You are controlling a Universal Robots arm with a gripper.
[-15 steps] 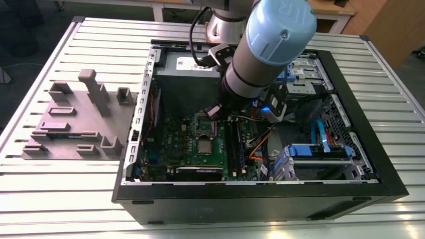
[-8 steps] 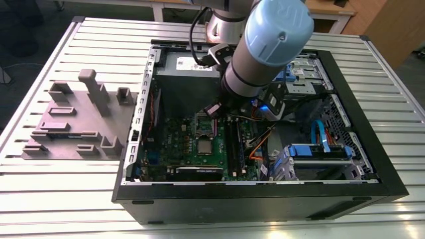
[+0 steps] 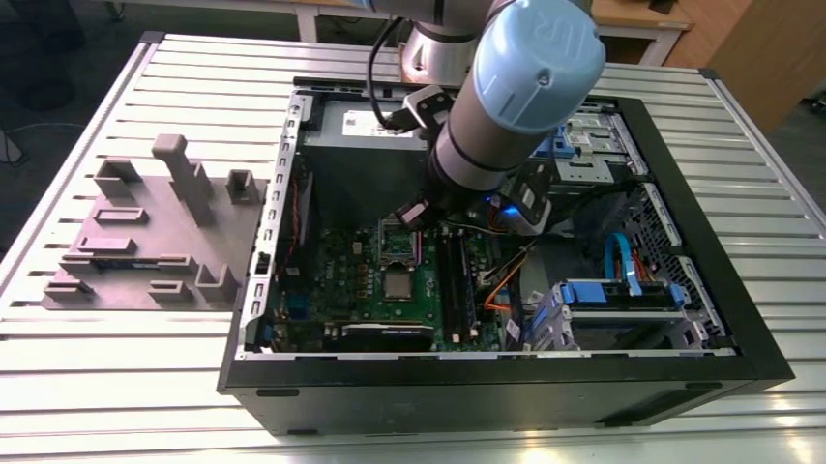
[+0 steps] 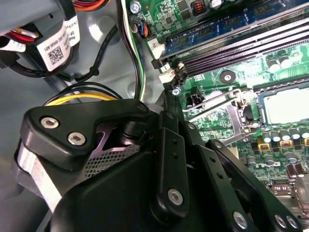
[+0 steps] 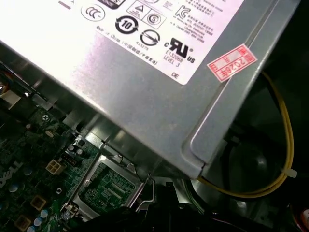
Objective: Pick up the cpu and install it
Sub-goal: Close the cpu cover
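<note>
grey plastic, one fixture (image 3: pixel 155 232) with upright blocks stands at the exterior view's left on a slatted metal table (image 3: pixel 103 387). right of it, touching or nearly so, lies one black pc case (image 3: pixel 516 387), open side up. inside, the green board (image 3: pixel 348 290) fills the left half. the cpu (image 3: pixel 398 283), one silver-grey square, lies flat on the board and looks seated in its socket. just beyond it is an open metal frame (image 3: pixel 398 242) with green showing through.

the arm (image 3: pixel 516 87) reaches down over the case middle. its gripper (image 3: pixel 416 215) hangs low over the board at the far end of that frame, close to the cpu but apart from it. the gripper is together. behind it sits one grey psu (image 3: pixel 355 126). to the right are blue drive trays (image 3: pixel 617 295), a blue cable and orange wires.

in the second wrist view, two white printed labels (image 4: pixel 55 50) wrap a cable bundle, one carrying a square code. yellow and black wires (image 4: pixel 82 94) curve past the black gripper body (image 4: pixel 145 183). further over come long dark memory slots (image 4: pixel 227 50), then a pale square in a metal frame, the cpu (image 4: pixel 288 104), with a row of small capacitors beside it.

in the first wrist view, the psu (image 5: pixel 145 101) carries one large white label (image 5: pixel 96 29) with round certification marks and small print. one red-and-white sticker (image 5: pixel 232 62) sits near its corner. one yellow wire (image 5: pixel 282 145) with a clear tie loops beside it.
</note>
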